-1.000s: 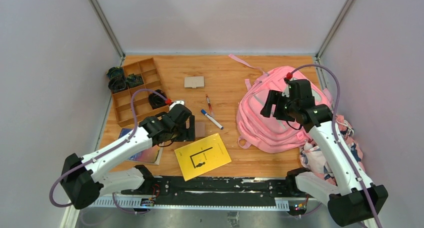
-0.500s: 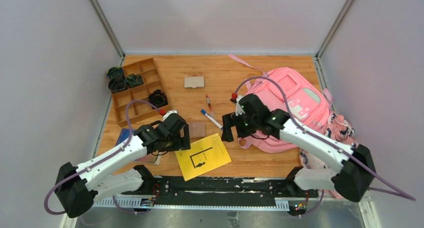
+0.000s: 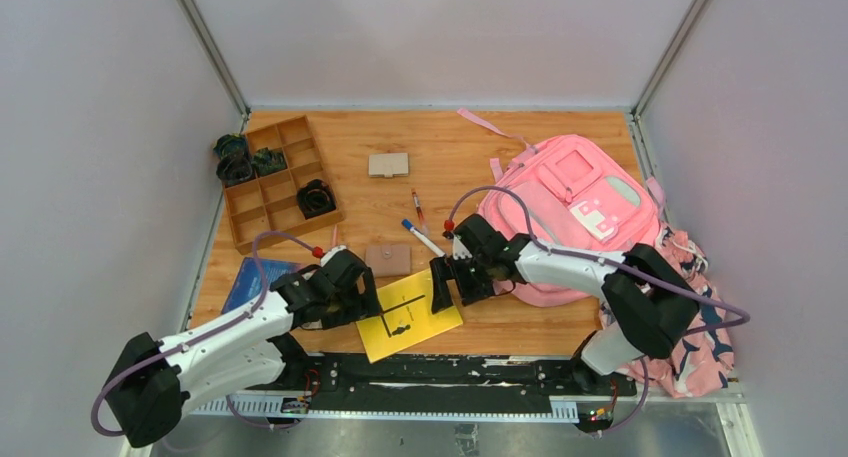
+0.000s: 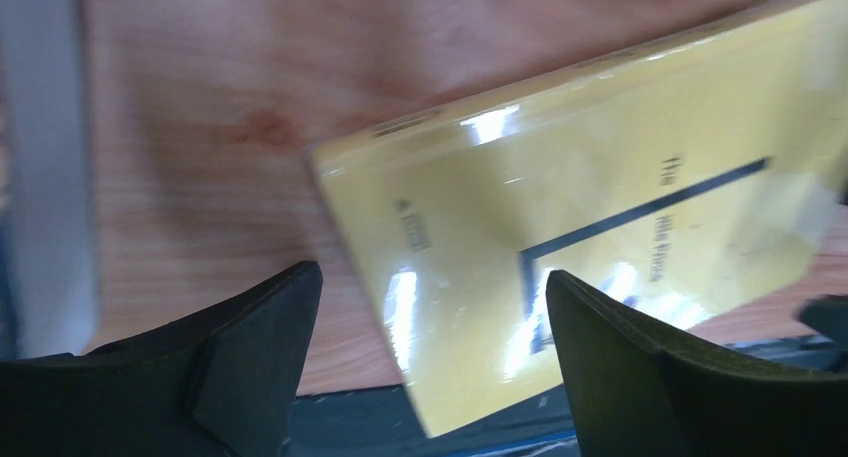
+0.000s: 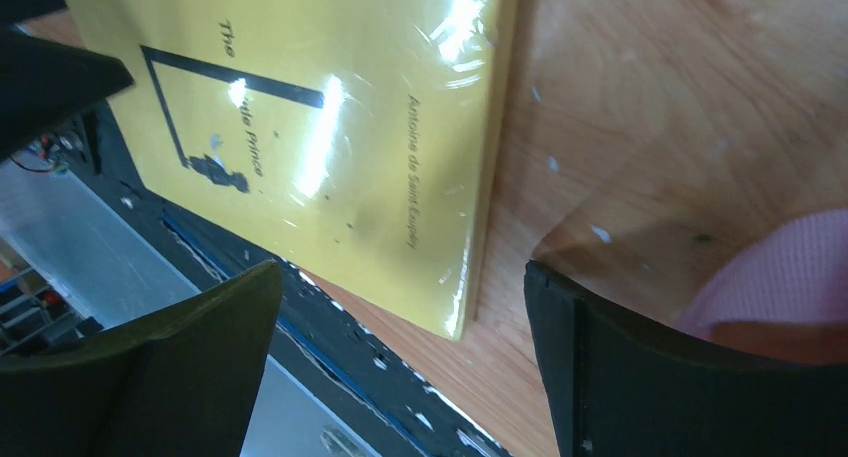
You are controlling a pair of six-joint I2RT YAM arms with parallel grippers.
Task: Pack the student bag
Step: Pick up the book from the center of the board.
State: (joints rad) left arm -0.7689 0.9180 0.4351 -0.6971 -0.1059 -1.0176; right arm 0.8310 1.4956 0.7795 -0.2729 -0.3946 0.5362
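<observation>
**Both grippers wide over the yellow book, bag waiting to my right**

My left gripper stands wide open and low over the near-left corner of the yellow book, one finger on each side of that corner and neither one touching it. My right gripper is just as wide and straddles the book's opposite edge. Neither holds anything.

The pink bag lies flat on the table on my right side, front pockets up, well apart from my left gripper and just beside my right arm. A sliver of pink fabric shows at the edge of my right wrist view. I cannot tell whether the main zip is open.

I judge the bag soft and floppy: light for its size, but it will sag and fold shut wherever I lift it. The best holds look like the top loop or the fabric lip beside the zip, with one gripper keeping the mouth open while the other feeds things in.

The book looks thin, stiff and glossy, so probably slippery. Its near corner seems to overhang the table's edge, and that looks the easiest place to pinch it.
</observation>
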